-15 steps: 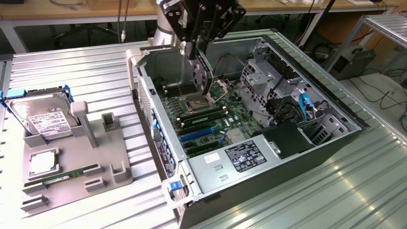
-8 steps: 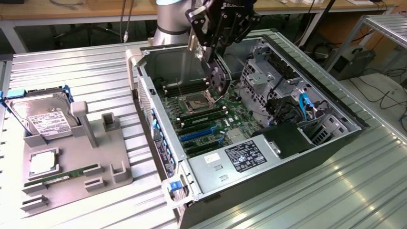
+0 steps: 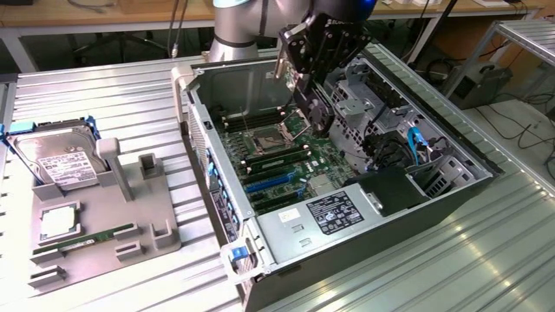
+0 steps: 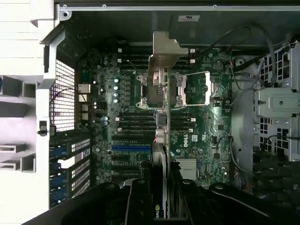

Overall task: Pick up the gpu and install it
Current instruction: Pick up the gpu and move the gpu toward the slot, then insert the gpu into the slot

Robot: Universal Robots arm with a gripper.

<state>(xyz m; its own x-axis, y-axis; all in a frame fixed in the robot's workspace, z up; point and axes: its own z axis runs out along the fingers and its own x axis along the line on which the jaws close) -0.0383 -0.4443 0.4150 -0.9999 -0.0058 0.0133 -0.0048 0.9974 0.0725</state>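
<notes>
My gripper (image 3: 318, 77) is shut on the gpu (image 3: 316, 107), a thin black card that hangs on edge inside the open computer case (image 3: 451, 140), above the motherboard (image 3: 290, 162). Its silvery metal bracket (image 3: 282, 64) points toward the case's far wall. In the wrist view the gpu (image 4: 160, 119) appears edge-on between my fingers (image 4: 139, 201), with its bracket (image 4: 162, 49) at the far end, over the CPU socket (image 4: 194, 89). The blue expansion slots (image 3: 273, 185) lie nearer the exterior view's bottom than the card, apart from it.
A grey fixture tray (image 3: 143, 224) at the exterior view's left carries a hard drive (image 3: 56, 159), a CPU chip (image 3: 57, 221) and a green memory stick (image 3: 84, 239). Drive cages and cables (image 3: 407, 146) line the case's right side. The power supply (image 3: 329, 214) sits at the case's front.
</notes>
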